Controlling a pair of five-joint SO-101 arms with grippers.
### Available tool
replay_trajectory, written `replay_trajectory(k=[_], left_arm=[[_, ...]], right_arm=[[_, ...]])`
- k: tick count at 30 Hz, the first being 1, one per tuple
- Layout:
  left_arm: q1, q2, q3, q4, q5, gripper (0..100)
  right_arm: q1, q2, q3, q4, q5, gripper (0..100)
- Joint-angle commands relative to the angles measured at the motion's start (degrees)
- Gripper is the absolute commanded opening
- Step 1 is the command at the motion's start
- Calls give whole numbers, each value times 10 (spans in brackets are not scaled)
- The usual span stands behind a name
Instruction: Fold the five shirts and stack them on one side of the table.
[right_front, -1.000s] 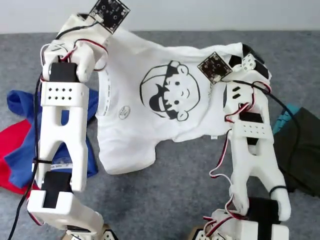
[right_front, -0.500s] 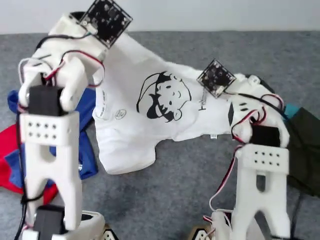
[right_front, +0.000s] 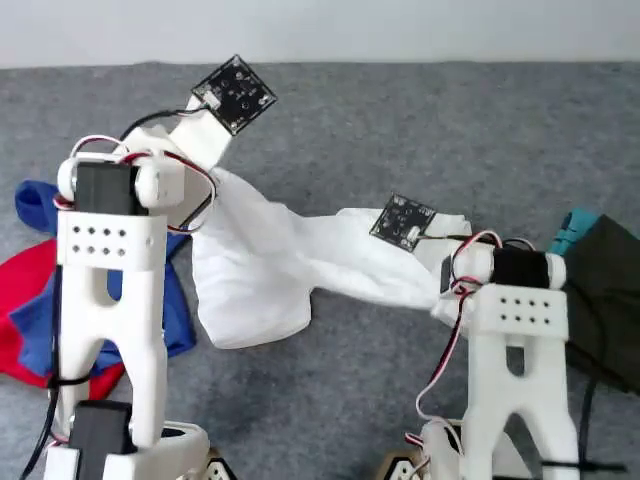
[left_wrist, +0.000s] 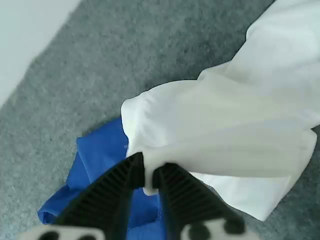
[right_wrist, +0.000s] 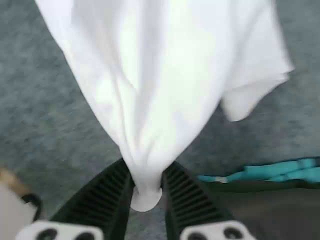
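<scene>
Up over the fuzzy grey tabletop (right_front: 400, 130), holding one soft white cloth shirt (right_front: 260, 270) half lifted between left claw (left_wrist: 148, 167) and right claw (right_wrist: 146, 185), both pinched tight on its ends, with dark shirt already folded and stacked on a teal one at the right and blue shirt (right_front: 180, 310) and red shirt waiting at the left.

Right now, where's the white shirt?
High view, mid-table: the white shirt is slung between the left gripper, shut on it by the blue shirt, and the right gripper, shut on it beside the dark shirt.
</scene>
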Motion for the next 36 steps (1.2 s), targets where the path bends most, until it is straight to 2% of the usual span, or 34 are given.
replay_trajectory(k=[1,4,13,16,22,25,36], left_arm=[[-10,4,0,3,1,14],[-22,5,0,3,1,14],[-81,5,22,3,1,14],[-88,5,50,3,1,14],[-88,5,85,-13,0,14],[-90,4,92,-16,0,14],[-84,1,92,-18,1,14]], right_arm=[[7,18,-18,72,-1,154],[21,22,-33,111,-33,259],[-36,16,-40,152,-33,263],[-89,22,-36,149,-40,263],[-258,22,1,95,-152,263],[-320,22,47,59,-193,263],[-374,22,171,-61,-260,263]])
